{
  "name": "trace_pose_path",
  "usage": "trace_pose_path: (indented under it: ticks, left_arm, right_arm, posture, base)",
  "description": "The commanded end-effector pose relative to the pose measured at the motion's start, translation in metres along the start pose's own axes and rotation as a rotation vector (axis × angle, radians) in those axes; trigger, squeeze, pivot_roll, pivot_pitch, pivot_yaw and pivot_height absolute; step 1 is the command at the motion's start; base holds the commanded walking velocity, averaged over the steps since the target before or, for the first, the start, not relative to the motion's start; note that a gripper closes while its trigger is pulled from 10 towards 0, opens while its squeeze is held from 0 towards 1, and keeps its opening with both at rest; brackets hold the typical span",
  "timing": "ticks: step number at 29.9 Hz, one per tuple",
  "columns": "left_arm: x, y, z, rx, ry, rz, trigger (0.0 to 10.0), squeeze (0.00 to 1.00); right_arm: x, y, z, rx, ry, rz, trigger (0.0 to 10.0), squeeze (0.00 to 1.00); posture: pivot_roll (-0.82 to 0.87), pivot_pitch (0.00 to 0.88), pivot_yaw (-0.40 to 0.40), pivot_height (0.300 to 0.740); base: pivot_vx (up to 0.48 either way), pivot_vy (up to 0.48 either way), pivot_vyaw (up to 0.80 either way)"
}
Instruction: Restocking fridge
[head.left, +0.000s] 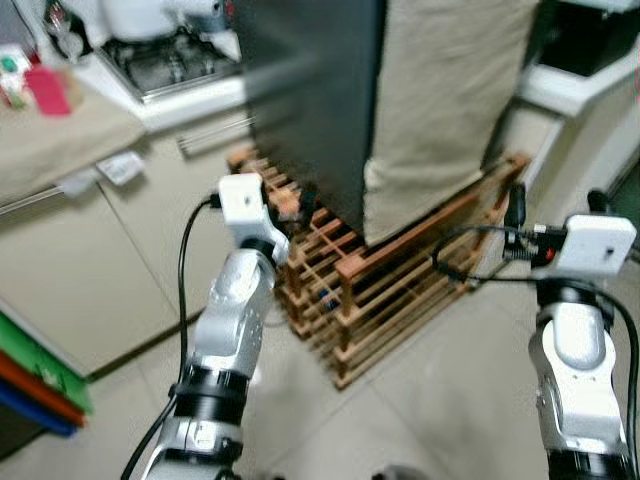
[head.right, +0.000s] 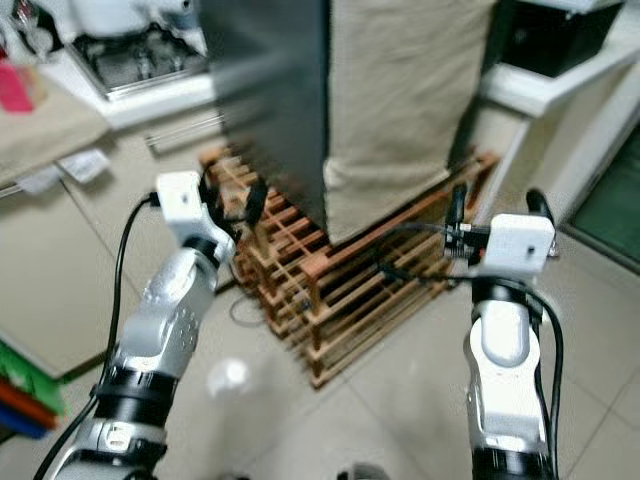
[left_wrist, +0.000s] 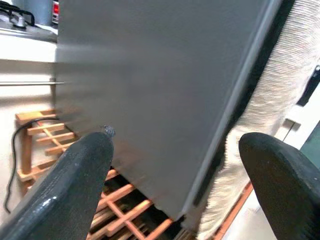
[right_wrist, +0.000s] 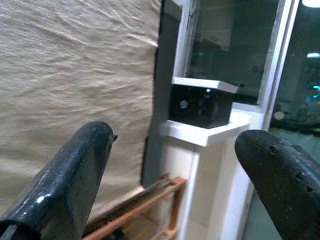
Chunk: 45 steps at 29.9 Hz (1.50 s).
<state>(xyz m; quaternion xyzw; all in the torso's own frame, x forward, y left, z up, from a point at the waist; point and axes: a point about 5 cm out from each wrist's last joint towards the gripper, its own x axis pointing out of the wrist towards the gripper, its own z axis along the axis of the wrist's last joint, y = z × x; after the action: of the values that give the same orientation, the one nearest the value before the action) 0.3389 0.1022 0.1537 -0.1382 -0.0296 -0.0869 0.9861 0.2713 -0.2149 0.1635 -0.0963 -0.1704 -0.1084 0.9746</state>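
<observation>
A dark grey fridge (head.left: 310, 100) stands on a slatted wooden pallet (head.left: 400, 290); its door looks closed. A beige cloth (head.left: 450, 110) hangs down over the side of the fridge to my right. My left gripper (head.left: 290, 195) is raised close to the fridge's lower near corner. It is open and holds nothing, and its two black fingers (left_wrist: 75, 175) frame the grey panel (left_wrist: 160, 90) in the left wrist view. My right gripper (head.left: 556, 205) hovers to the right of the pallet, also open and holding nothing. It points along the cloth (right_wrist: 75, 75) in the right wrist view.
A counter with a gas hob (head.left: 165, 60) and cream cabinets (head.left: 90, 270) runs along the left. A white ledge with a black box (right_wrist: 202, 105) and a glass door are right of the fridge. Pale tiled floor (head.left: 450, 400) lies in front. Coloured edges (head.left: 30, 385) show at lower left.
</observation>
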Motion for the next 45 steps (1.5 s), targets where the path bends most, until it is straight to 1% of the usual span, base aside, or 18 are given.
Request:
trace_pose_path:
  ticks: [1, 3, 6, 10, 11, 12, 14, 16, 18, 19, 21, 24, 26, 31, 37, 42, 43, 45]
  left_arm:
    - [0.002, 0.008, -0.001, 0.019, 0.009, 0.039, 10.0, 0.0]
    - [0.004, 0.009, 0.0, 0.033, 0.005, 0.046, 10.0, 0.0]
    - [0.005, 0.008, -0.001, 0.119, 0.02, 0.044, 10.0, 0.0]
    - [0.002, 0.001, 0.007, 0.142, -0.041, -0.017, 10.0, 0.0]
    - [0.002, -0.002, 0.012, 0.132, -0.064, -0.038, 10.0, 0.0]
    - [0.002, -0.002, 0.012, 0.132, -0.064, -0.038, 10.0, 0.0]
    - [0.003, -0.012, 0.024, 0.136, -0.123, -0.081, 10.0, 0.0]
    - [0.003, -0.013, 0.028, 0.128, -0.139, -0.087, 10.0, 0.0]
    - [0.0, -0.012, 0.03, 0.123, -0.15, -0.092, 10.0, 0.0]
    - [-0.003, -0.008, 0.031, 0.107, -0.16, -0.069, 10.0, 0.0]
    - [-0.004, -0.005, 0.031, 0.098, -0.166, -0.054, 10.0, 0.0]
    - [-0.004, 0.002, 0.027, 0.099, -0.14, -0.008, 10.0, 0.0]
    - [-0.002, 0.002, 0.025, 0.082, -0.127, 0.001, 10.0, 0.0]
    - [-0.003, -0.004, 0.024, 0.08, -0.126, -0.019, 10.0, 0.0]
    - [-0.002, -0.004, 0.027, 0.069, -0.135, -0.007, 10.0, 0.0]
    - [-0.003, -0.001, 0.035, 0.068, -0.176, 0.022, 10.0, 0.0]
    - [-0.005, 0.002, 0.041, 0.076, -0.215, 0.058, 10.0, 0.0]
    - [-0.006, 0.001, 0.044, 0.074, -0.231, 0.051, 10.0, 0.0]
  right_arm:
    - [0.004, 0.004, 0.005, 0.004, -0.021, 0.018, 10.0, 0.0]
    - [0.004, 0.005, 0.005, -0.003, -0.022, 0.024, 10.0, 0.0]
    - [0.004, 0.005, 0.004, 0.0, -0.012, 0.022, 10.0, 0.0]
    - [0.003, 0.006, 0.005, 0.008, -0.013, 0.018, 10.0, 0.0]
    - [0.002, 0.006, 0.005, 0.007, -0.012, 0.019, 10.0, 0.0]
    - [0.002, 0.006, 0.005, 0.007, -0.012, 0.019, 10.0, 0.0]
    - [0.001, 0.007, 0.008, 0.003, -0.03, 0.019, 10.0, 0.0]
    - [0.0, 0.007, 0.011, -0.004, -0.044, 0.023, 10.0, 0.0]
    - [-0.001, 0.006, 0.013, -0.004, -0.053, 0.015, 10.0, 0.0]
    - [-0.003, 0.004, 0.01, -0.001, -0.041, 0.007, 10.0, 0.0]
    - [-0.004, 0.003, 0.008, -0.002, -0.034, 0.006, 10.0, 0.0]
    - [-0.006, 0.004, 0.004, -0.004, -0.017, 0.008, 10.0, 0.0]
    - [-0.007, 0.005, 0.005, -0.004, -0.015, 0.012, 10.0, 0.0]
    - [-0.006, 0.003, 0.004, -0.013, -0.008, 0.018, 10.0, 0.0]
    - [-0.006, 0.003, 0.004, -0.017, -0.005, 0.02, 10.0, 0.0]
    - [-0.005, 0.004, 0.004, -0.017, -0.005, 0.026, 10.0, 0.0]
    - [-0.005, 0.004, 0.004, -0.018, -0.006, 0.027, 10.0, 0.0]
    - [-0.005, 0.003, 0.004, -0.017, -0.006, 0.028, 10.0, 0.0]
  posture:
    - [-0.22, 0.021, 0.061, 0.723]
    - [-0.22, 0.023, 0.062, 0.723]
    - [-0.22, 0.031, 0.068, 0.723]
    - [-0.22, 0.041, 0.071, 0.723]
    - [-0.22, 0.046, 0.071, 0.723]
    - [-0.22, 0.046, 0.071, 0.723]
    - [-0.22, 0.058, 0.074, 0.723]
    - [-0.22, 0.061, 0.078, 0.723]
    - [-0.21, 0.064, 0.079, 0.723]
    - [-0.21, 0.066, 0.08, 0.723]
    - [-0.21, 0.067, 0.081, 0.723]
    - [-0.22, 0.069, 0.079, 0.723]
    - [-0.22, 0.069, 0.079, 0.723]
    - [-0.23, 0.07, 0.076, 0.723]
    - [-0.23, 0.069, 0.075, 0.723]
    - [-0.23, 0.066, 0.073, 0.723]
    - [-0.23, 0.065, 0.072, 0.723]
    - [-0.23, 0.067, 0.072, 0.723]
  base:
    - [0.0, -0.454, 0.0]
    - [0.0, -0.45, 0.76]
    - [0.0, -0.28, 0.7]
    - [0.0, 0.0, 0.0]
    - [0.0, 0.0, 0.0]
    - [0.0, 0.0, 0.0]
    - [0.0, 0.0, 0.0]
    - [0.0, 0.0, 0.0]
    - [0.0, 0.0, 0.0]
    - [0.0, 0.0, 0.0]
    - [0.0, 0.0, 0.0]
    - [0.422, 0.0, 0.0]
    - [0.48, 0.0, 0.0]
    - [0.48, 0.0, 0.0]
    - [0.48, 0.0, 0.0]
    - [0.471, 0.0, 0.0]
    - [0.394, 0.0, 0.0]
    - [0.0, 0.0, 0.0]
